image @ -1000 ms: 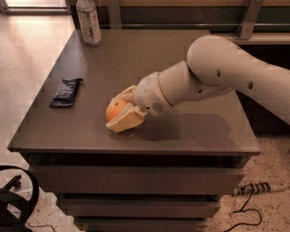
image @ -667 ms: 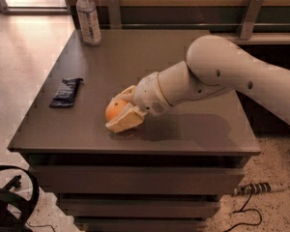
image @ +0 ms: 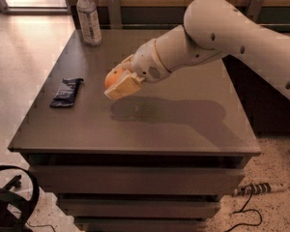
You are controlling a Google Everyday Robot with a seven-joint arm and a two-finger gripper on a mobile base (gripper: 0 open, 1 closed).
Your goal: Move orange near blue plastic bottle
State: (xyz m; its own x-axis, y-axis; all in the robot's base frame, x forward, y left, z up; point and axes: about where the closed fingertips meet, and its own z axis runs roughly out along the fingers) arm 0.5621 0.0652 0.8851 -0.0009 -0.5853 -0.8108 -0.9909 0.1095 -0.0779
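The orange (image: 112,77) is held between the tan fingers of my gripper (image: 117,82), lifted a little above the dark table (image: 183,124), left of its middle. The gripper is shut on the orange and covers its right and lower side. The blue plastic bottle (image: 89,18), clear with a white cap and a blue-and-white label, stands upright at the table's far left corner, well beyond the orange. My white arm reaches in from the upper right.
A flat dark blue wrapper (image: 66,92) lies near the table's left edge, left of the gripper. Black cables and a round dark object (image: 12,202) lie on the floor at lower left. A cable (image: 253,190) lies at lower right.
My gripper has lifted the orange off the table and carried it toward the far left, closer to the bottle. Its shadow now lies apart below it.
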